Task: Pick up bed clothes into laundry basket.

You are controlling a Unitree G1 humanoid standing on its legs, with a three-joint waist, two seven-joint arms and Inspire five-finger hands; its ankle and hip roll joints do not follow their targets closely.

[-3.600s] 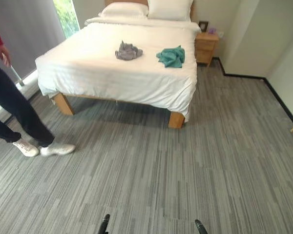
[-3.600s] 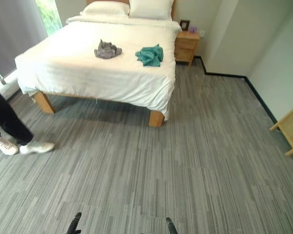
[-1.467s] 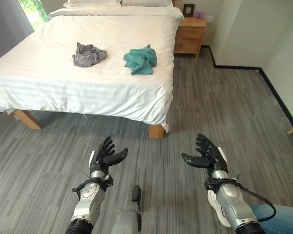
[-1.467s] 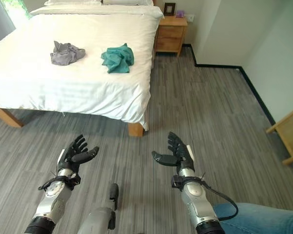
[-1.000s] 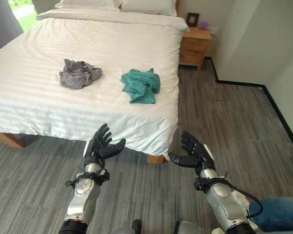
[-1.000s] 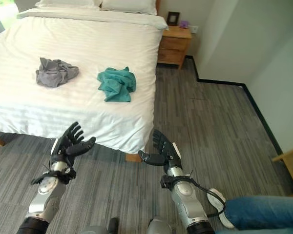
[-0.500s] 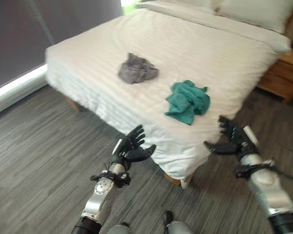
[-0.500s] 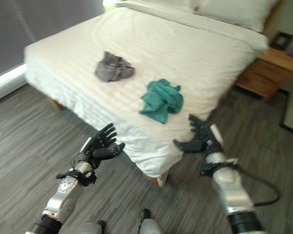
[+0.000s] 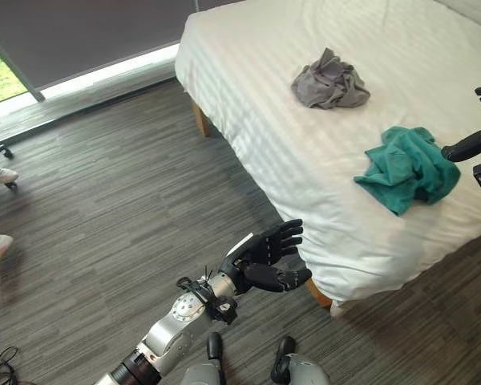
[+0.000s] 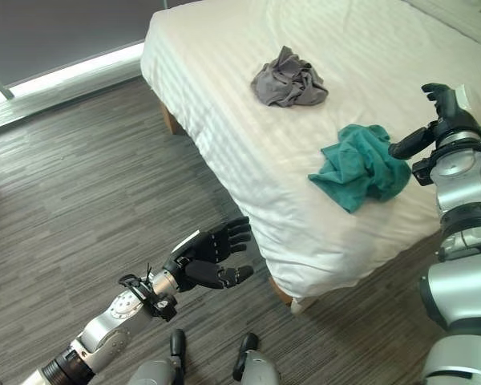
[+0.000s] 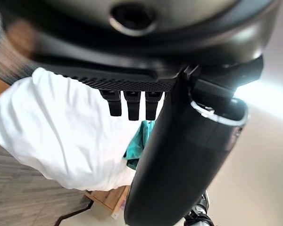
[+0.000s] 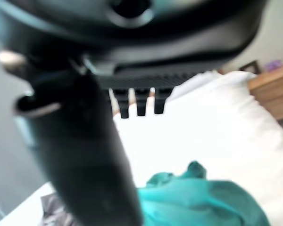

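Your right hand [image 10: 447,112] is open, just beside the teal cloth [image 10: 359,166] near the bed [image 9: 305,152] corner. Your left hand [image 9: 264,257] is open over the floor. Lower your right hand on top, then squeeze the whole bunch. The grey cloth [image 9: 330,80] comes after.

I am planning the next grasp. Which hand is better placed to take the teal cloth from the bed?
The right hand: it hovers open beside the teal cloth on the bed. The left hand is open over the floor, off the mattress.

teal cloth [image 9: 409,167] and grey cloth [image 9: 330,80] on bed [image 9: 264,128], left robot hand [image 9: 264,255] spread
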